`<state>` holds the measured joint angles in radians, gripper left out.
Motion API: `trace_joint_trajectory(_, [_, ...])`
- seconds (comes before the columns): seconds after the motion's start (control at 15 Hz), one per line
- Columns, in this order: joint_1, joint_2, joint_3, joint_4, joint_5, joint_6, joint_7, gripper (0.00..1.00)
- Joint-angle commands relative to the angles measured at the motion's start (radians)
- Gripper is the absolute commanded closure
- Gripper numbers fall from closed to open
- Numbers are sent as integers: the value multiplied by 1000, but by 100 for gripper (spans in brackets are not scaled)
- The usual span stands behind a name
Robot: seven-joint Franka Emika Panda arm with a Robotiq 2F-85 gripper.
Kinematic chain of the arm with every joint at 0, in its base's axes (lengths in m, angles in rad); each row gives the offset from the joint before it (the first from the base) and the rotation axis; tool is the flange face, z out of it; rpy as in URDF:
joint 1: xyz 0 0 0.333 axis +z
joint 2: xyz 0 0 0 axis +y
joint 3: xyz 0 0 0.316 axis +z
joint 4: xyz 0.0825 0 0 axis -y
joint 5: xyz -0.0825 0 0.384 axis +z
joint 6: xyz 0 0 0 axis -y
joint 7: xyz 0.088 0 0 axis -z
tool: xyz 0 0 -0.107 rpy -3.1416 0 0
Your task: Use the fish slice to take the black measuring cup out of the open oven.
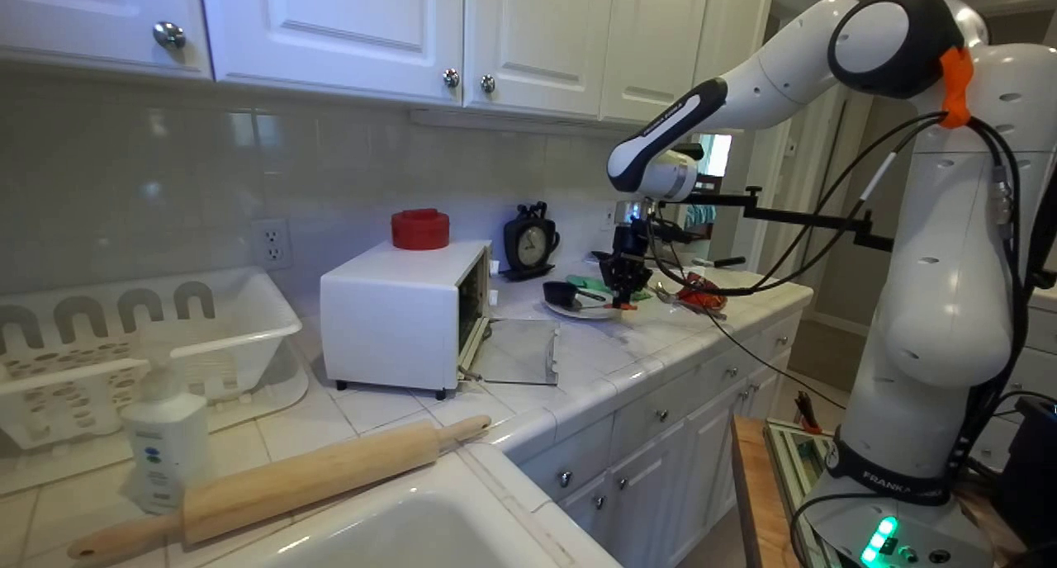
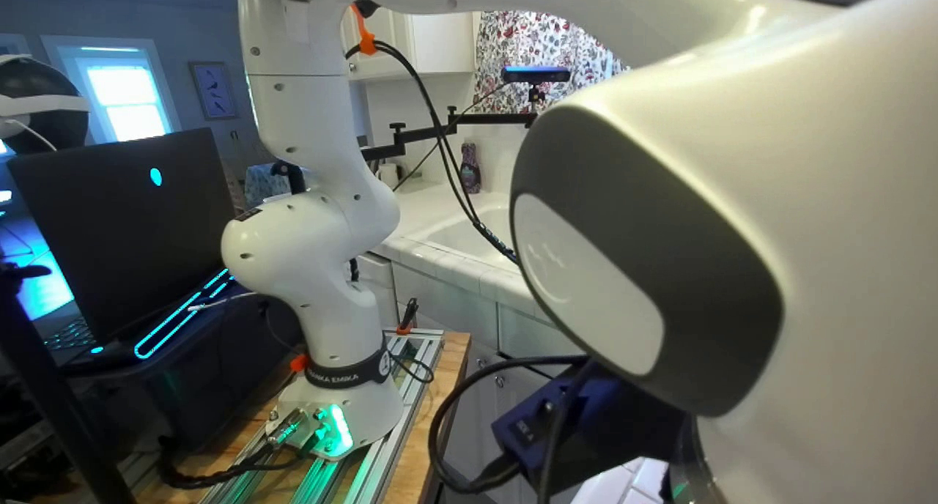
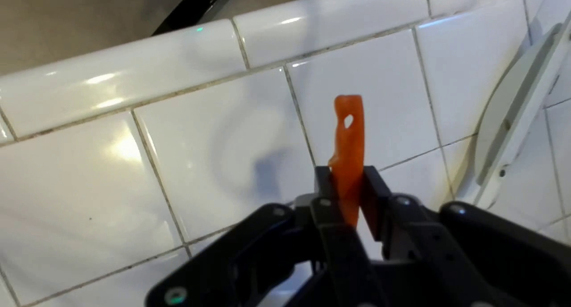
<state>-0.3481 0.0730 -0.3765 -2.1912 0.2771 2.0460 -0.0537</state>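
My gripper is low over the counter in an exterior view, its fingers shut on the orange handle of the fish slice. In the wrist view the gripper has the orange handle between its fingertips, its end with a hole sticking out past them. The slice's blade cannot be made out. The white oven stands open, its door lowered over the counter beside my gripper. What appears to be the door edge shows in the wrist view. The black measuring cup is at a white plate, outside the oven.
A red container sits on the oven. A black clock-like upright thing stands at the wall. A rolling pin, bottle and dish rack are near the sink. The arm blocks much of an exterior view.
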Motion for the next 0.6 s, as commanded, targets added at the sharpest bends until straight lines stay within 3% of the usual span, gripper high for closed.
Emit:
trace_joint_trajectory(0.0, [-27, 38, -6, 7, 31, 15, 92, 95])
trace_joint_trajectory(0.53, [-42, 9, -29, -56, -46, 109, 283, 95])
